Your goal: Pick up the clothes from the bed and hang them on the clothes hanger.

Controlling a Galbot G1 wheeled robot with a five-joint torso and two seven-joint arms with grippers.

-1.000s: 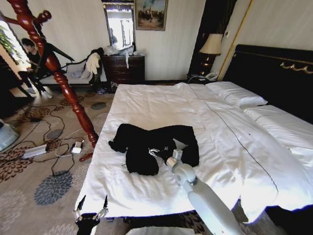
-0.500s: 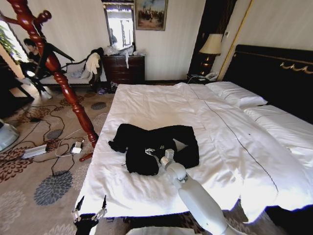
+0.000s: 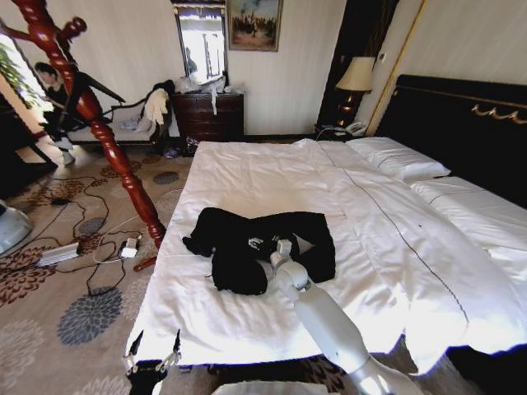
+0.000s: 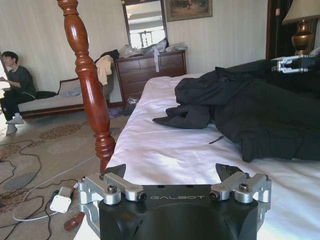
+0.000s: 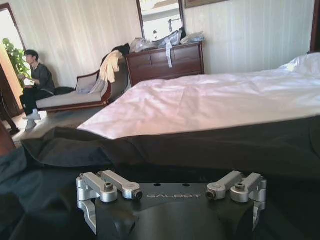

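Observation:
The black clothes [image 3: 239,251] lie crumpled on the white bed [image 3: 272,173], near its front left part. My right gripper [image 3: 263,244] is low over the middle of the clothes and open. In the right wrist view, dark fabric [image 5: 200,145] lies right under and ahead of that gripper [image 5: 172,176], with nothing between its fingers. My left gripper [image 3: 156,339] hangs open at the bed's front left edge; in its own view it [image 4: 172,172] faces the clothes [image 4: 250,105]. The red-brown clothes hanger [image 3: 90,115] stands on the carpet left of the bed, and its pole [image 4: 92,95] rises close by.
Cables and power adapters [image 3: 99,255] lie on the carpet beside the hanger's foot. A dark dresser [image 3: 210,115] and a chaise with pale garments [image 3: 152,111] stand at the far wall. The black headboard [image 3: 461,123] and a lamp [image 3: 356,78] are on the right.
My right arm has reached further forward, and its gripper has moved over the middle of the clothes. The left gripper and the clothes have stayed put.

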